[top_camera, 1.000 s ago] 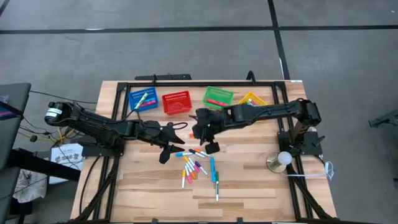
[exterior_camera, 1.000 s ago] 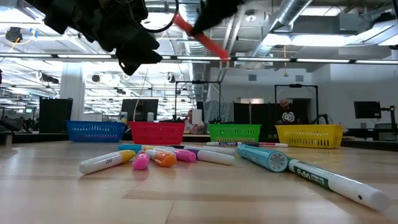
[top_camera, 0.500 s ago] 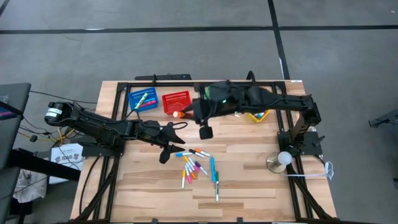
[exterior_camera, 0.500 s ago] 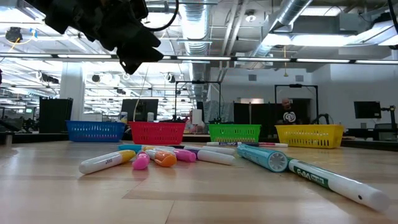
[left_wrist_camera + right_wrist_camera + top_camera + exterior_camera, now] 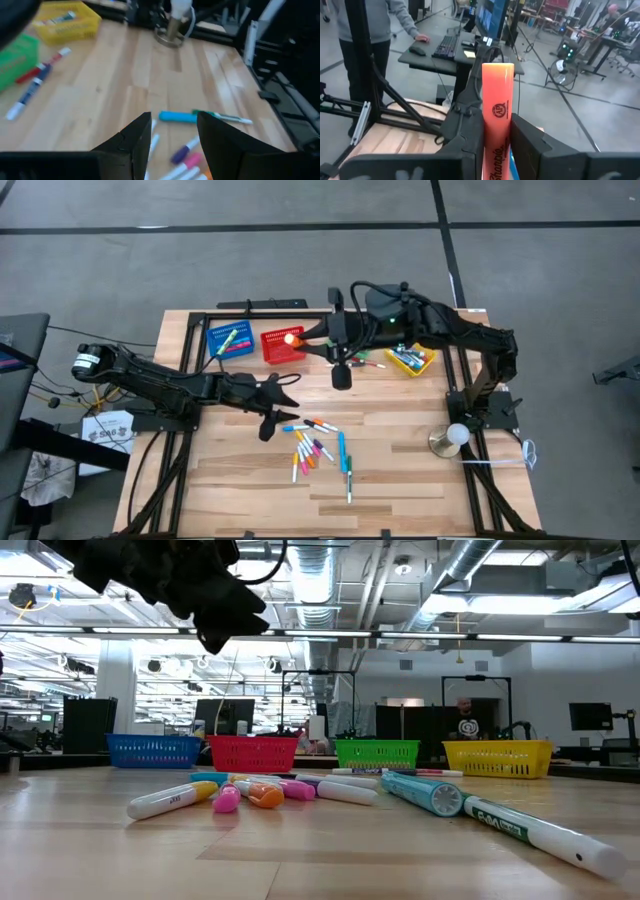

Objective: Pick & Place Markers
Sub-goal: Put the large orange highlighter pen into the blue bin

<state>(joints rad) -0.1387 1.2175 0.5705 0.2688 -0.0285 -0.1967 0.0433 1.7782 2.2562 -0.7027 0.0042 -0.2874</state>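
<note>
High view: the right gripper [image 5: 300, 337] is at three o'clock of the red basket [image 5: 283, 346], clenched on an orange marker [image 5: 293, 337]. The left gripper [image 5: 280, 418], fingers parted and empty, hangs at nine o'clock of the loose markers [image 5: 318, 448].

Low view: markers lie mid-table; four baskets line the far edge.

Left wrist view: spread fingers [image 5: 131, 142] above pink and blue markers.

Right wrist view: fingers [image 5: 529, 137] pinch the orange marker upright.

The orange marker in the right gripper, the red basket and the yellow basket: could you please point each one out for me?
orange marker [image 5: 497, 105]: right wrist view, middle of its barrel.
red basket [image 5: 251, 752]: low view, its front wall.
yellow basket [image 5: 497, 757]: low view, its front wall.
</note>
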